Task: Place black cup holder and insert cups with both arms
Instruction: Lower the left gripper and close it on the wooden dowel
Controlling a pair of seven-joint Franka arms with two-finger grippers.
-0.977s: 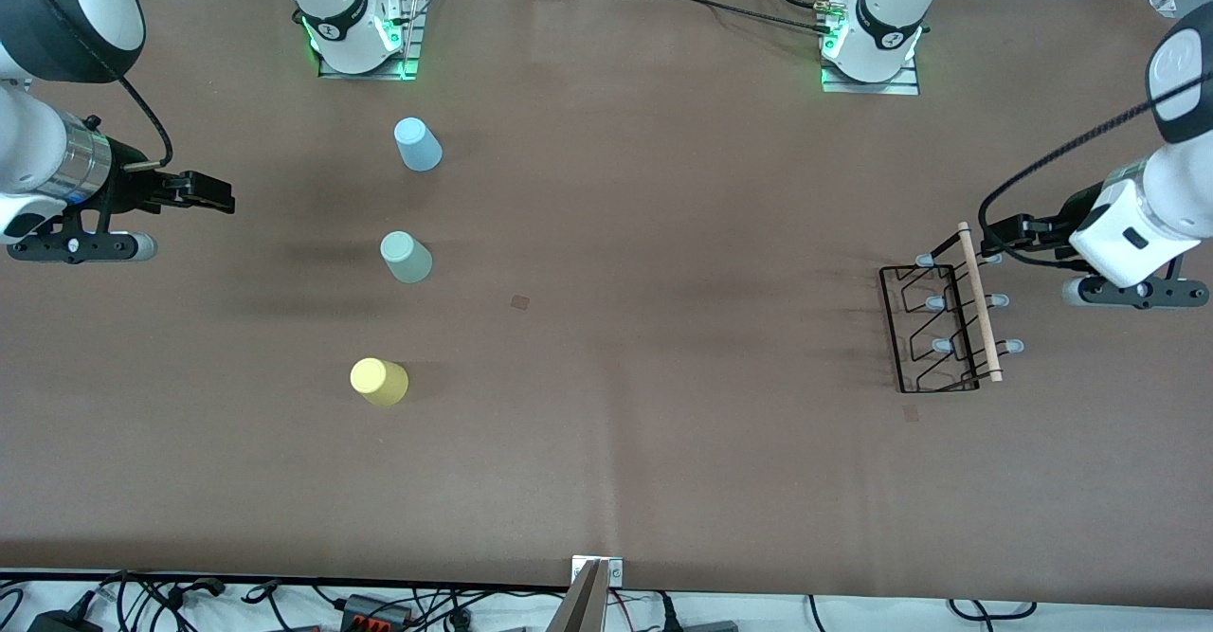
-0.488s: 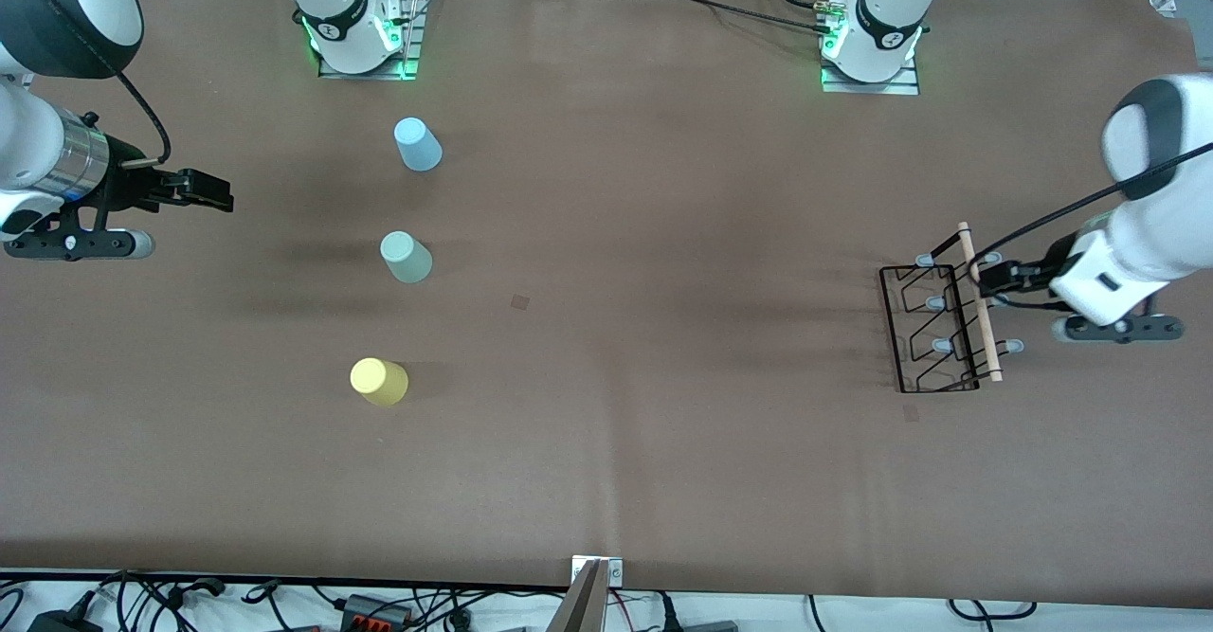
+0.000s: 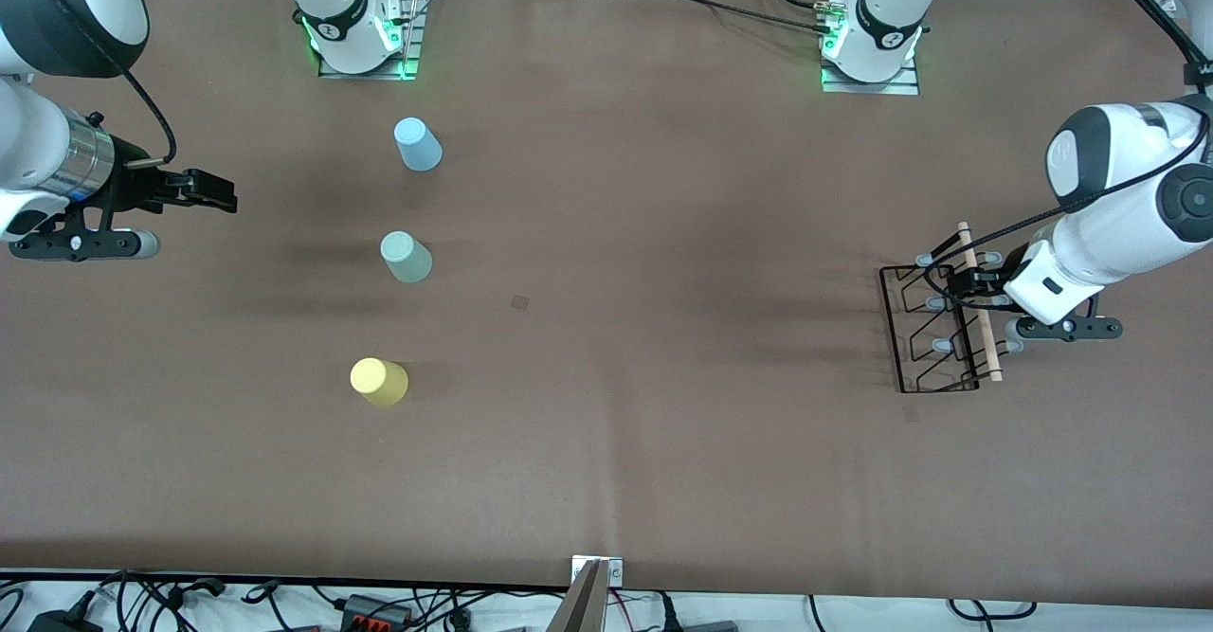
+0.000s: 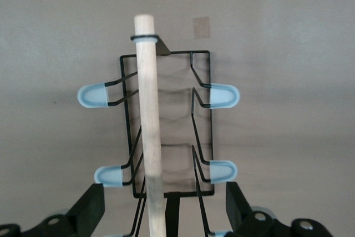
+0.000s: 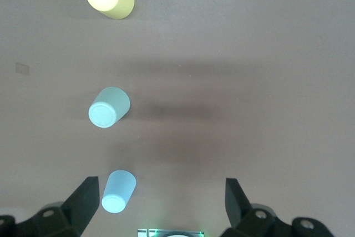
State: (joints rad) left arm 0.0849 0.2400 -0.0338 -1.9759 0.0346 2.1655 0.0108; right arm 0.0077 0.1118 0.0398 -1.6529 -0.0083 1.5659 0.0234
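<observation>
The black cup holder (image 3: 936, 329) is standing at the left arm's end of the table, well apart from the blue cup (image 3: 417, 144), mint cup (image 3: 406, 257) and yellow cup (image 3: 379, 382). The left gripper (image 3: 959, 283) is straddling its wooden rod handle (image 4: 150, 131), jaws spread wide either side and gripping nothing, probably lining up to lift it. The right gripper (image 3: 213, 192) is waiting near the cups with jaws wide apart, empty.

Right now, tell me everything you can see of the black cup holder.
The black cup holder is a thin black wire rack standing upright on the brown table at the left arm's end. A light wooden rod handle runs along its top, and grey-tipped pegs stick out on both sides. No cups are on it. The left claw, open, straddles the handle.
</observation>
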